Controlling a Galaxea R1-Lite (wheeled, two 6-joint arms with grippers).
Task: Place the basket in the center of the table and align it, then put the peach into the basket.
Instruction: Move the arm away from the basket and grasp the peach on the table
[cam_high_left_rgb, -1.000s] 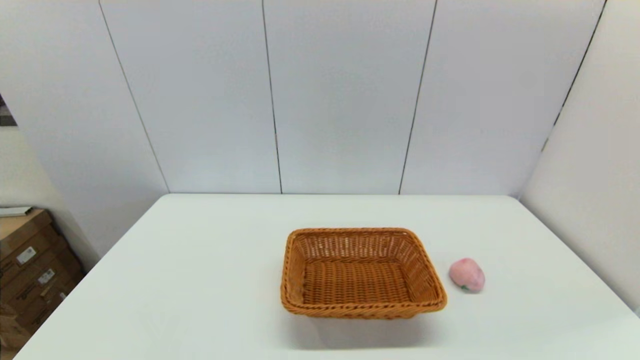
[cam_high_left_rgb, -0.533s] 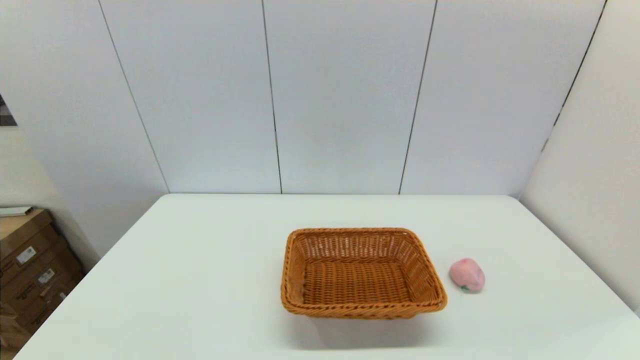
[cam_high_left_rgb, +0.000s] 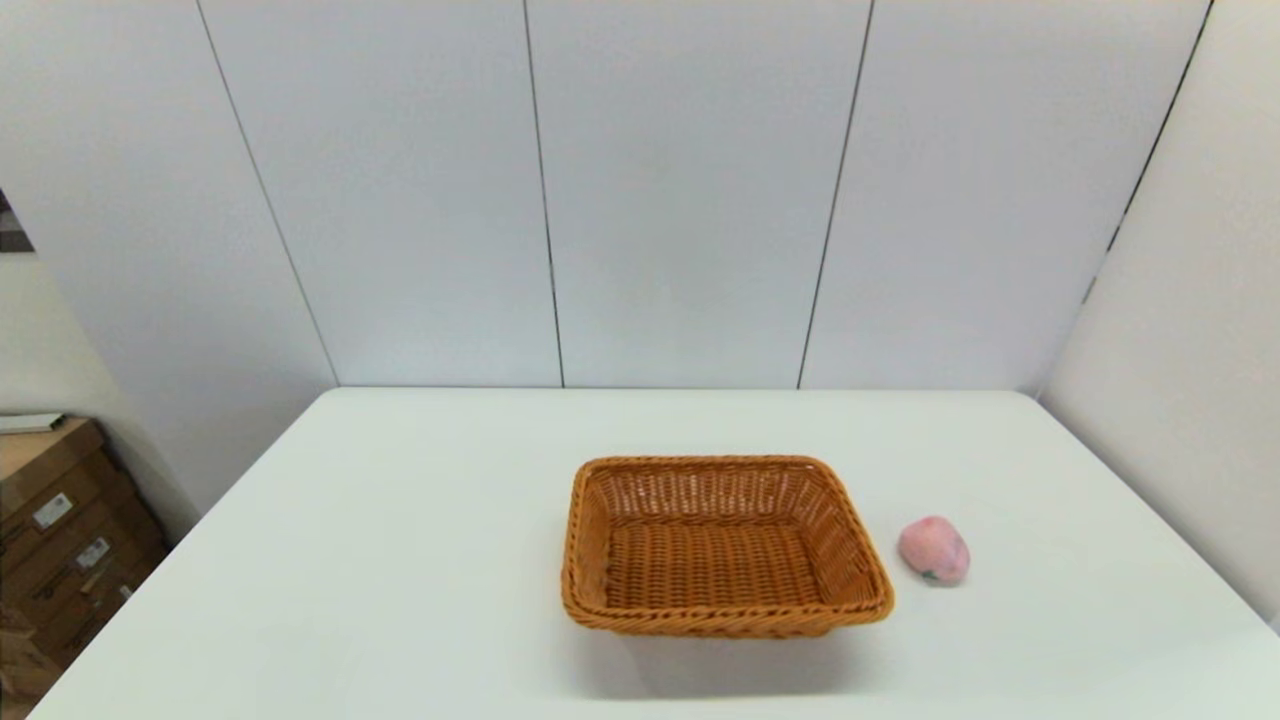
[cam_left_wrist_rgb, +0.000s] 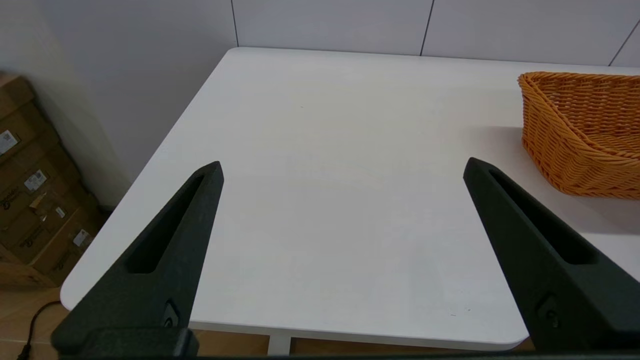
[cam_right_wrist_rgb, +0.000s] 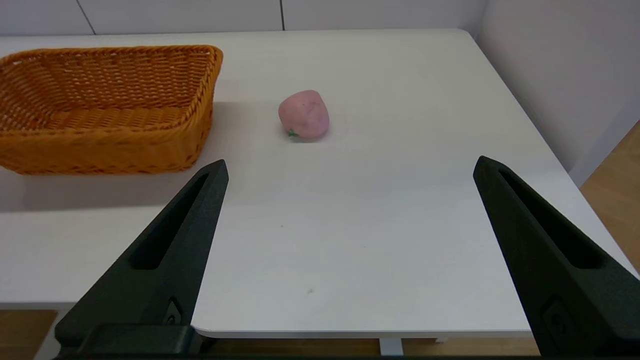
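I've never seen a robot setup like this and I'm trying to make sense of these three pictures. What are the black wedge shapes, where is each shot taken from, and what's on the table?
These are three cameras on one two-armed robot. The wide shot comes from its head, looking down at a white table. On it stand an empty orange-brown wicker basket and, apart from it on the robot's right, a small pink peach.

The other two shots come from cameras on the wrists. The black wedges are each arm's own two fingers. The left gripper is open over the near left part of the table, with the basket's end off to one side. The right gripper is open too, held back near the table's front edge, facing the peach and the basket.

Nothing is held; neither arm shows in the head view.
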